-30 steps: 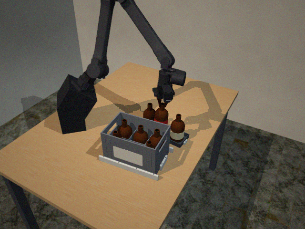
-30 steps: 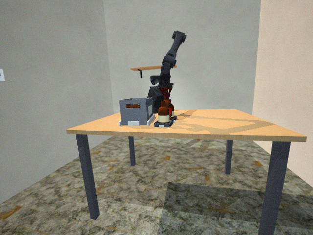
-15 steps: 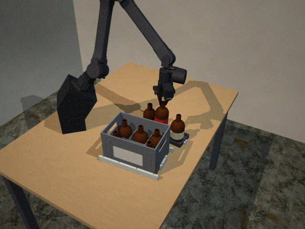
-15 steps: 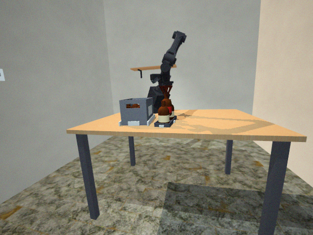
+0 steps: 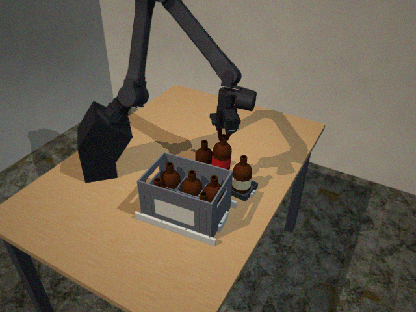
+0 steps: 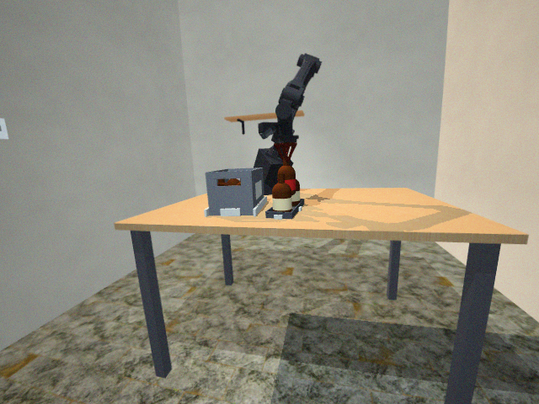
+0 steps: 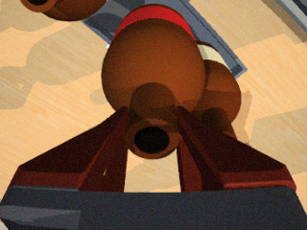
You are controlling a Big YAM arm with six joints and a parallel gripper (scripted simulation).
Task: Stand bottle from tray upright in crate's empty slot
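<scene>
My gripper [image 5: 223, 136] [image 6: 285, 158] [image 7: 152, 116] is shut on the neck of a brown bottle with a red label [image 5: 221, 153] [image 6: 291, 183] [image 7: 153, 71]. It holds the bottle upright over the dark tray [image 5: 246, 194] [image 6: 272, 214]. A brown bottle with a cream label [image 5: 242, 174] [image 6: 281, 198] [image 7: 221, 92] stands on the tray's near end. A third brown bottle [image 5: 203, 153] stands at its far end. The grey crate [image 5: 147, 194] [image 6: 230, 195] stands beside the tray and holds several brown bottles. The held bottle's base is hidden behind the crate.
The arm's dark base block [image 5: 101, 144] stands on the table's back left. The crate sits on white rails [image 5: 174, 228]. The table edge [image 5: 302, 157] is close beside the tray. A small wall shelf [image 6: 261, 116] hangs behind the arm.
</scene>
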